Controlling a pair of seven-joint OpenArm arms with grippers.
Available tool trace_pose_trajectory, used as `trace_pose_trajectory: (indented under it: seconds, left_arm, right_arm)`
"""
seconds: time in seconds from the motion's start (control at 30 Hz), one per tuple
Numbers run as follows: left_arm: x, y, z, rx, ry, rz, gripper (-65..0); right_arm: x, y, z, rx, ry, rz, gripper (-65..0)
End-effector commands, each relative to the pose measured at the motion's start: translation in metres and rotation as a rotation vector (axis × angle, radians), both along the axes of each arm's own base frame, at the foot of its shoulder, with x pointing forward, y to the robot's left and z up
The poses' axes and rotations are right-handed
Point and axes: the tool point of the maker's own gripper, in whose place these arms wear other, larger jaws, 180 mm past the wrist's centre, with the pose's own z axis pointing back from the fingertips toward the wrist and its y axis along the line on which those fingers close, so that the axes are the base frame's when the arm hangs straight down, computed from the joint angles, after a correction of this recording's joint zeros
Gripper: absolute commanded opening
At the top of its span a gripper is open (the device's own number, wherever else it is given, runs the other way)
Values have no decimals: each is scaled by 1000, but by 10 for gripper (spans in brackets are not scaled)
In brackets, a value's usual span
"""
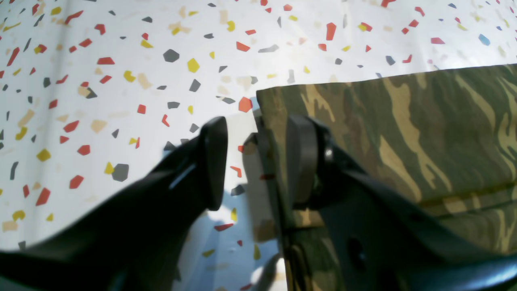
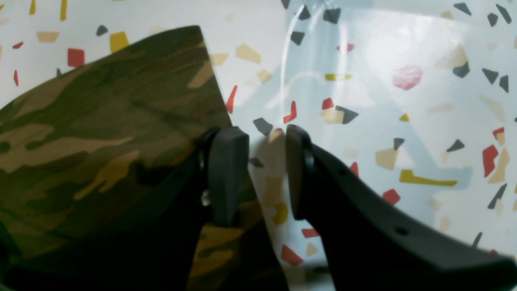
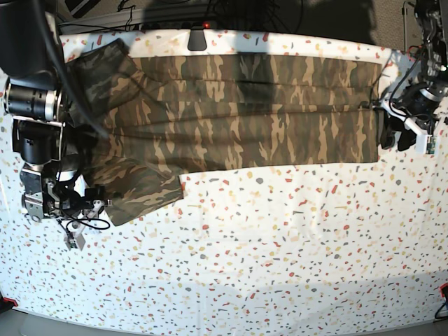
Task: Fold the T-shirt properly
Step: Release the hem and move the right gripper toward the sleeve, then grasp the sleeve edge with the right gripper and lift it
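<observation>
The camouflage T-shirt (image 3: pixel 245 112) lies spread flat across the far half of the table, with a sleeve reaching toward the near left. My left gripper (image 3: pixel 395 136) sits at the shirt's right edge. In the left wrist view it (image 1: pixel 258 161) is open and straddles that edge, one finger (image 1: pixel 303 157) over the cloth (image 1: pixel 404 133) and the other over bare table. My right gripper (image 3: pixel 98 205) is at the sleeve's hem on the left. In the right wrist view it (image 2: pixel 262 173) is open, one finger (image 2: pixel 228 173) at the cloth's (image 2: pixel 101 133) edge and the other above the table.
The table (image 3: pixel 280 245) wears a white cover speckled with red, yellow and grey chips. A dark mount (image 3: pixel 197 38) and cables sit at the back edge. The right arm's black body (image 3: pixel 35 105) stands tall along the left side.
</observation>
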Motion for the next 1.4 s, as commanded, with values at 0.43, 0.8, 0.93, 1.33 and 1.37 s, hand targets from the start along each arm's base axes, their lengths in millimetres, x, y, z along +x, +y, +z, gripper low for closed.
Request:
trace_pose_trajectory:
  seconds: [0.43,0.8,0.93,1.33,1.37]
  left_arm:
    - [8,3,15,9,-53,-2,-413]
    - [8,3,15,9,-53,-2,-413]
    - [8,3,15,8,-53,-2,-413]
    - [8,3,16,8,-54,-2,-413]
    - [8,3,15,8,-53,-2,-413]
  right_arm:
    - [-12,17,-12,19,135,9,-560]
    - [-2,21,-6,29,87,14,-650]
    - [12,27,10,48,45,49,-650]
    - [28,35,47,15,28,146,-650]
    - [28,36,49,25,33,145,-650]
